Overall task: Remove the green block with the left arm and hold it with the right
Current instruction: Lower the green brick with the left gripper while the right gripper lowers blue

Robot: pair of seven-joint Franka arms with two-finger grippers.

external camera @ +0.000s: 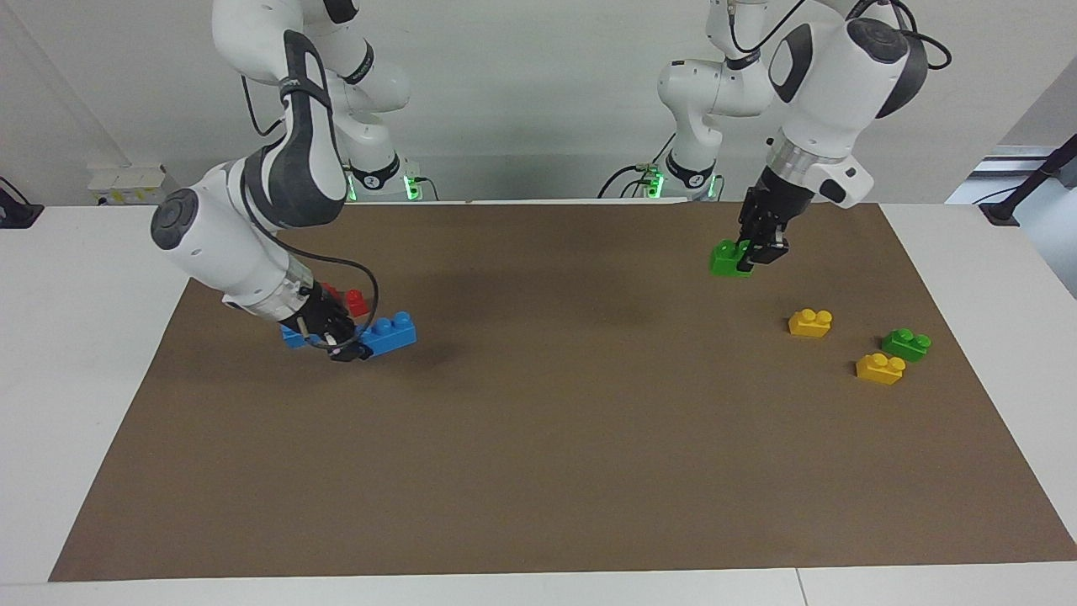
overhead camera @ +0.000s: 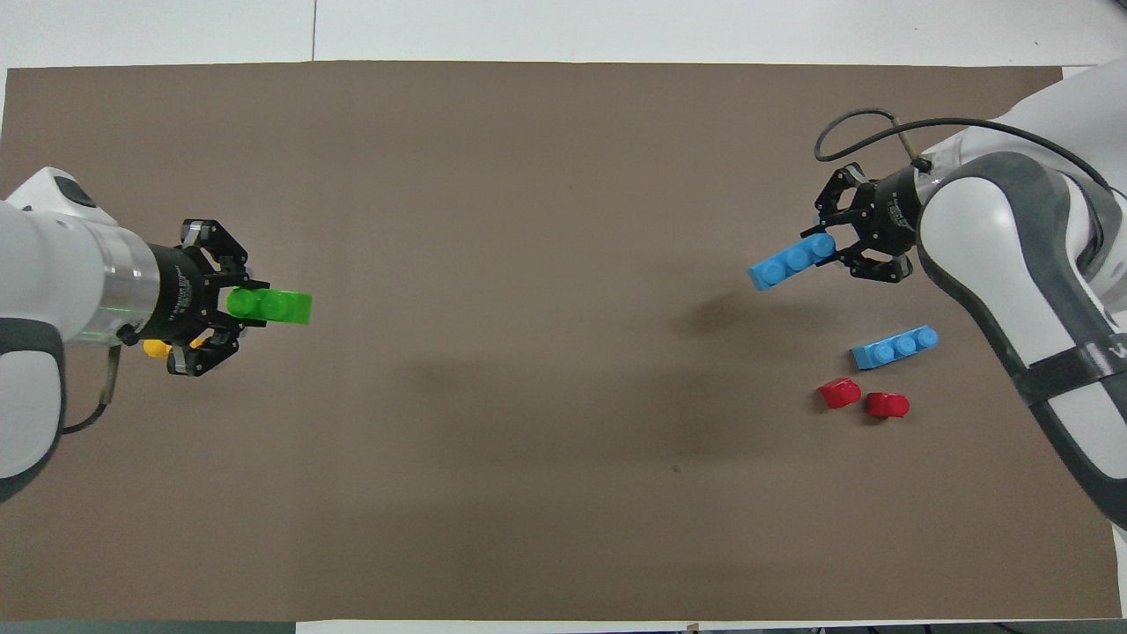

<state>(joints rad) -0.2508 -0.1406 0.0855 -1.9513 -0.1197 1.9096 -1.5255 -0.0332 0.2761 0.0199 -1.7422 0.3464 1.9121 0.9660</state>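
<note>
My left gripper (external camera: 751, 257) is shut on one end of a bright green block (external camera: 726, 257) and holds it in the air over the mat at the left arm's end. In the overhead view, the left gripper (overhead camera: 242, 304) and the green block (overhead camera: 271, 306) cover the bricks lying below. A second green block (external camera: 906, 343) lies on the mat beside two yellow bricks. My right gripper (external camera: 349, 345) is shut on a blue three-stud brick (external camera: 389, 332) and holds it tilted above the mat; both also show in the overhead view, the gripper (overhead camera: 832, 248) and the brick (overhead camera: 791, 262).
Two yellow bricks (external camera: 810, 322) (external camera: 880, 368) lie at the left arm's end; one peeks out under the left gripper (overhead camera: 157, 349). A second blue brick (overhead camera: 894, 346) and two red blocks (overhead camera: 839, 393) (overhead camera: 887, 404) lie at the right arm's end. The brown mat (external camera: 538, 438) covers the table.
</note>
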